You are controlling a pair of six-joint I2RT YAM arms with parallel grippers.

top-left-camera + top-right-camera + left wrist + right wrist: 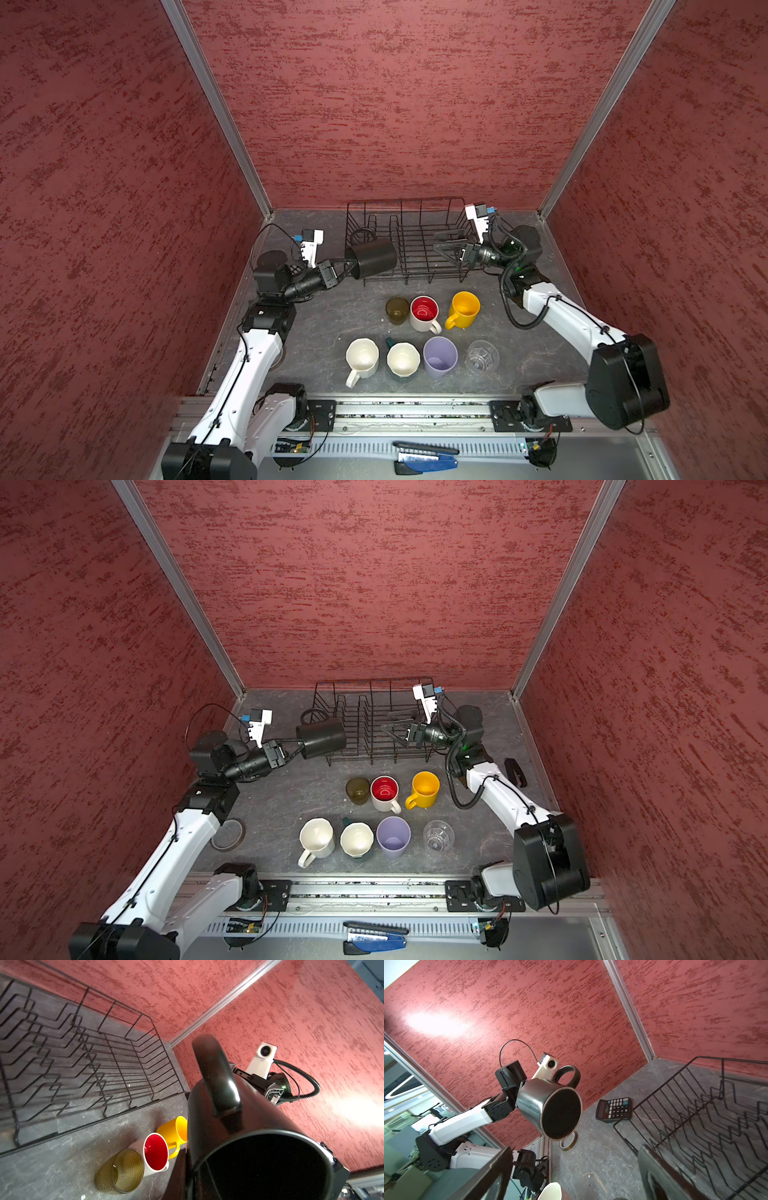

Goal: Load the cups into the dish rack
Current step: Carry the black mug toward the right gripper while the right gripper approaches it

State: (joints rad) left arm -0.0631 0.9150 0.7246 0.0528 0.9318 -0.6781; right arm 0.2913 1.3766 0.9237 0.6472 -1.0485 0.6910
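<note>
The left gripper (348,268) is clamped on the rim of the black mug (374,257), one finger inside the mouth and one outside. The mug hangs in the air tipped on its side, its base pointing toward the dish rack (432,272) and its handle toward the back wall. In both top views it overlaps the rack's left end, though whether it is over the wire wall or just outside it cannot be told. In the left wrist view its inside (266,1167) is only dark. Through the rack's wires and divider loops the grey table (324,324) shows, and the right gripper (434,242) reaches in over the rack's right end with its jaws spread wide, gripping nothing. Seven cups stand upright on the table in front of the rack, mouths up, in two rows. The row nearer the rack runs olive tumbler (397,309), red-lined white mug (424,313) and yellow mug (464,309); the first two touch and the yellow one stands slightly apart. The front row runs white mug (362,358), teal mug (402,359) with a white inside, lavender tumbler (439,356) and clear glass tumbler (482,356). Each shows only its own inner wall and bottom.
</note>
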